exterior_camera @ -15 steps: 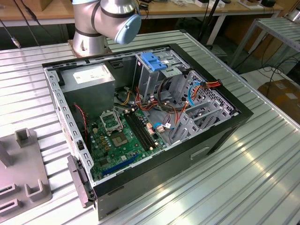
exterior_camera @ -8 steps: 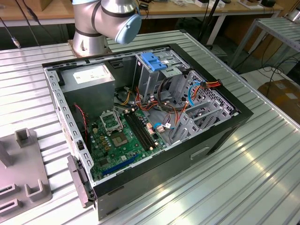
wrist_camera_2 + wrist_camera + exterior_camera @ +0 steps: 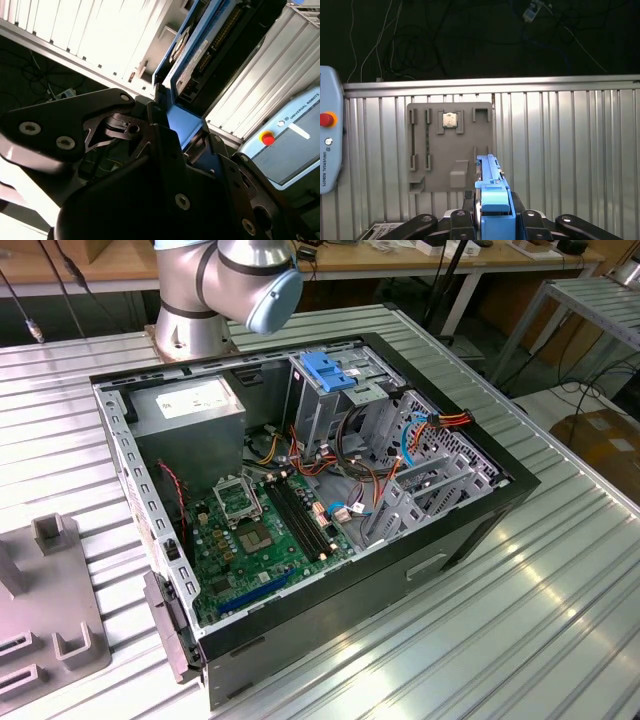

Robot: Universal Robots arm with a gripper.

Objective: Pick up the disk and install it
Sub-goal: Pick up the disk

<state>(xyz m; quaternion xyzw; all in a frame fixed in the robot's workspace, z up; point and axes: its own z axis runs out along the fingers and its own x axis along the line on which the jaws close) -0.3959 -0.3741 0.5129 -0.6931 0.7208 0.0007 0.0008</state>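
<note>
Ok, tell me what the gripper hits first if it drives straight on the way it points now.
Probably the grey fixture plate on the ribbed table; the disk clamped in the gripper sticks out ahead, so it would touch first. Depth is unclear.

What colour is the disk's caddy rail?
Bright blue on the disk; clearest in the first wrist view.
</note>
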